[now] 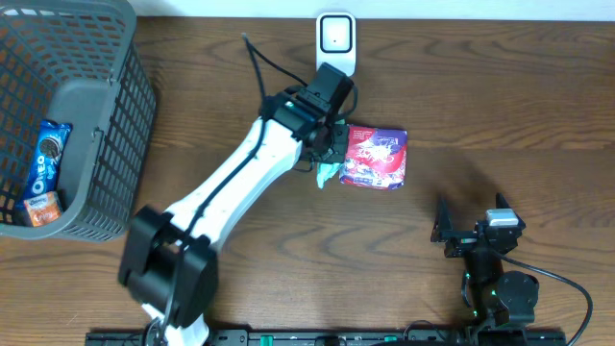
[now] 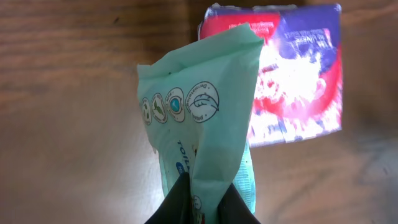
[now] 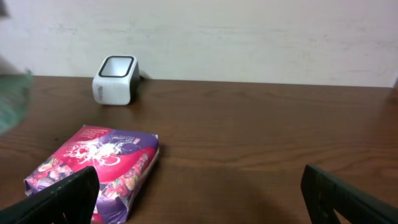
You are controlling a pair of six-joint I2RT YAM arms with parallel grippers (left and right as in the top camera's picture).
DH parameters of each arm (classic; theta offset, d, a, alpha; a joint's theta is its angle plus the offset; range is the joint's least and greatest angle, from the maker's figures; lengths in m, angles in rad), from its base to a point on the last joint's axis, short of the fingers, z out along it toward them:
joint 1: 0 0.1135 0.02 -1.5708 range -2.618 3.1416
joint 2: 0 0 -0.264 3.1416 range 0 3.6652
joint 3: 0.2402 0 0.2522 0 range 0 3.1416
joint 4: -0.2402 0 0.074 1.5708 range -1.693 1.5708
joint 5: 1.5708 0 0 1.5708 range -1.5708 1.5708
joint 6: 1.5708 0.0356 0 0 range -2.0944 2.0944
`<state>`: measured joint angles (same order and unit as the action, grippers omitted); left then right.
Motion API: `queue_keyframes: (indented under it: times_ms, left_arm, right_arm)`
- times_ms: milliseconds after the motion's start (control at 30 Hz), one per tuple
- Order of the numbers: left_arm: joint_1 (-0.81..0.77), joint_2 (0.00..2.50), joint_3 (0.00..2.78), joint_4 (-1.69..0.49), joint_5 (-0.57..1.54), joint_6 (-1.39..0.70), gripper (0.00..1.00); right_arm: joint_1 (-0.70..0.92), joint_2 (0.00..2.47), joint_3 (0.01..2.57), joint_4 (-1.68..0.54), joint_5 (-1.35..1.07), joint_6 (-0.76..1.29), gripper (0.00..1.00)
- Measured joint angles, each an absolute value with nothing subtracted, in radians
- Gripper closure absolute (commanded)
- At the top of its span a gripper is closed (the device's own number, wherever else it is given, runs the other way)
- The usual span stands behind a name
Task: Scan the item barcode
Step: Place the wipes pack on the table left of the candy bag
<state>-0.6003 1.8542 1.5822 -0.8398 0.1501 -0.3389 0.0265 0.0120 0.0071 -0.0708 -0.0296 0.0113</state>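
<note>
the left fingers (image 2: pixel 175 211) are clenched on a green wet-wipes packet (image 2: pixel 199 118), held over the worktop (image 1: pixel 509 96) near the barcode scanner (image 1: pixel 335 37), beside a purple candy bag (image 1: pixel 377 159). the pickup looks done, but showing the barcode to the scanner appears still left. the right fingers (image 3: pixel 62 193) sit released, well apart.

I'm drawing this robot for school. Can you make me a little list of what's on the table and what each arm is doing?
Left gripper: shut on a green packet, next to the candy bag
Right gripper: open, holding nothing
Scanner: white, at the table's far edge
Candy bag: lying flat
Basket: grey, two snack packs inside
</note>
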Motion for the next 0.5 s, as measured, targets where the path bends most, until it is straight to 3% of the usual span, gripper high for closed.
queue_keyframes:
  times_ms: [33, 133, 200, 500]
  left_arm:
    - [-0.6, 1.88, 1.582, -0.814, 0.15, -0.339, 0.87]
    - [-0.601, 1.933, 1.581, -0.75, 0.126, -0.338, 0.44]
    - [-0.601, 1.959, 1.581, -0.73, 0.099, -0.337, 0.34]
    - [-0.6, 1.979, 1.581, -0.732, -0.029, -0.271, 0.3]
  right_arm:
    - [0.027, 0.012, 0.007, -0.07, -0.03, 0.011, 0.01]
    - [0.027, 0.012, 0.007, -0.071, -0.03, 0.011, 0.01]
    - [0.027, 0.012, 0.007, -0.07, -0.03, 0.011, 0.01]
    - [0.027, 0.012, 0.007, -0.07, -0.03, 0.011, 0.01]
